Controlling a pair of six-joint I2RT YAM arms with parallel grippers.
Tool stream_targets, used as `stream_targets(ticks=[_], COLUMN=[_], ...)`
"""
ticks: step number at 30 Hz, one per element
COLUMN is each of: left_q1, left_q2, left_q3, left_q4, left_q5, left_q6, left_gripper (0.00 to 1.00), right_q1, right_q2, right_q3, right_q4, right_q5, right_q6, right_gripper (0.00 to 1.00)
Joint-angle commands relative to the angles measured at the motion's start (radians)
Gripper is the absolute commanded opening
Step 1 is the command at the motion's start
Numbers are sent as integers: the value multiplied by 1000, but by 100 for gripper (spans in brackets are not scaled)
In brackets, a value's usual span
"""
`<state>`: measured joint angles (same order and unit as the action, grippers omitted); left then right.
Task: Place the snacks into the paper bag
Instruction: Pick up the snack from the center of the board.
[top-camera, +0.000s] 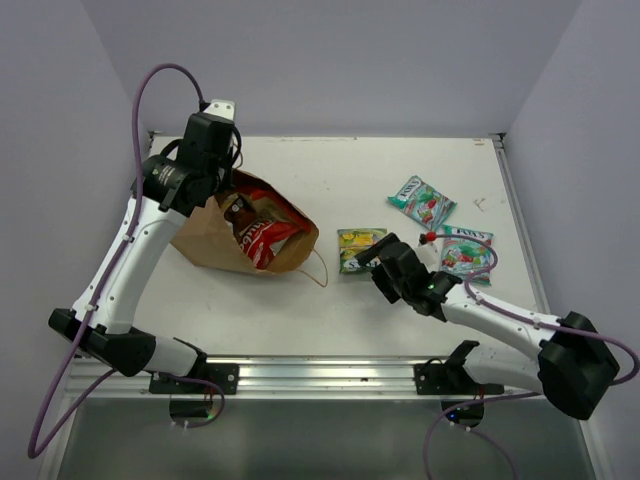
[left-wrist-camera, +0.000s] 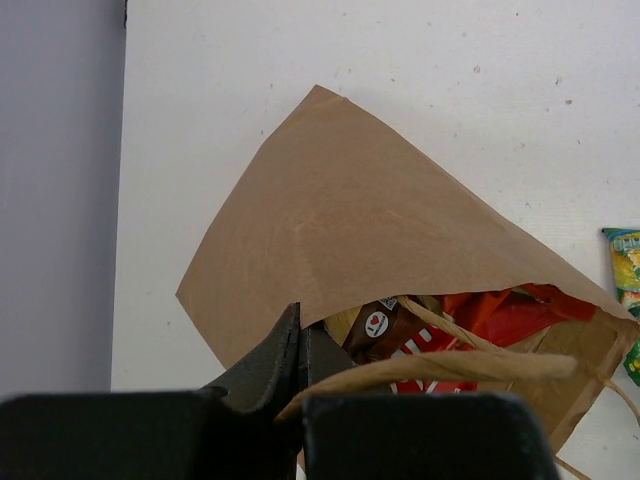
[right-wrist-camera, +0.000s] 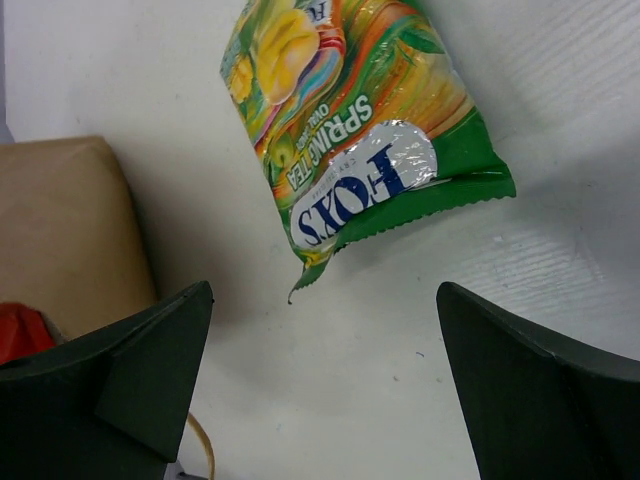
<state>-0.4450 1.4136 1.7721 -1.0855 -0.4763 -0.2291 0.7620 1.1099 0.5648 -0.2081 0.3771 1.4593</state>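
The brown paper bag (top-camera: 212, 243) lies on its side with a red crinkly packet (top-camera: 268, 240) and a brown packet (top-camera: 240, 211) inside. The left gripper (left-wrist-camera: 300, 335) is clamped on its twisted paper handle (left-wrist-camera: 450, 366). The right gripper (right-wrist-camera: 325, 292), fingers wide apart, hangs over the shiny green candy packet (right-wrist-camera: 350, 130). Two teal packets (top-camera: 421, 200) still wait on the table.

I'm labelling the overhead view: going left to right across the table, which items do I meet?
From the left: brown kraft paper bag, green-yellow glossy candy packet, teal glossy packet farther back, teal-white glossy packet nearest the right edge.
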Motion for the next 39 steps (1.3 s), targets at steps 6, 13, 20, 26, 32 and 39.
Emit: stream_targets(ticks=[6,13,20,26,32,39], left_q1=[11,11,11,11,11,11], left_q2=[-41,-54,-62,-70,-70,-68], left_q3=[23,4,4,4,-3,-16], left_q4=[49,50,41,39,47,67], left_q5=[11,19,5,-10,-2,21], left_q6=[-39,-46,-42,-36,-30,2], left_gripper=[0,0,0,0,0,0], right_q1=[-1,-3,-26,-52,-72,-75], right_q2=[152,300,406,461,383,173], right_q3=[38,66,72,53,26,83], right_q4=[58,142,194,203,240,130], right_q5=[135,157,166,163,180,220], right_q6=[265,319,352,348,210,-75], right_gripper=[97,95,84,47,14,0])
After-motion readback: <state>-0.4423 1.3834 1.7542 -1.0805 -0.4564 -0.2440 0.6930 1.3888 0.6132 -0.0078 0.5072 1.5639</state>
